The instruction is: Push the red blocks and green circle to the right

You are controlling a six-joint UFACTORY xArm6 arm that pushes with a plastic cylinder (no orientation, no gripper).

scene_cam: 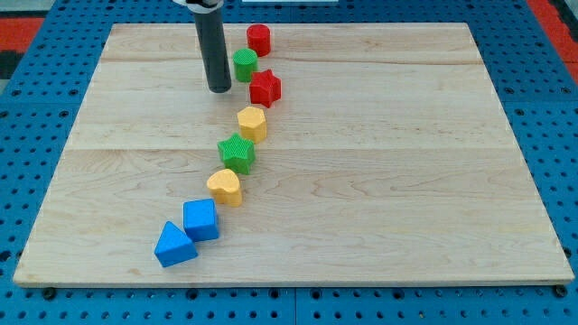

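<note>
My tip point(219, 89) rests on the board just left of the green circle point(245, 65), close to it with a small gap. A red round block point(259, 39) stands above and right of the green circle, near the board's top edge. A red star point(265, 88) sits just below and right of the green circle, touching it or nearly so. All three lie in the upper middle of the wooden board point(406, 181).
Below the red star a line of blocks runs down to the left: a yellow block point(253, 123), a green star point(237, 153), a yellow heart point(225, 188), a blue cube point(200, 219), a blue triangular block point(174, 245).
</note>
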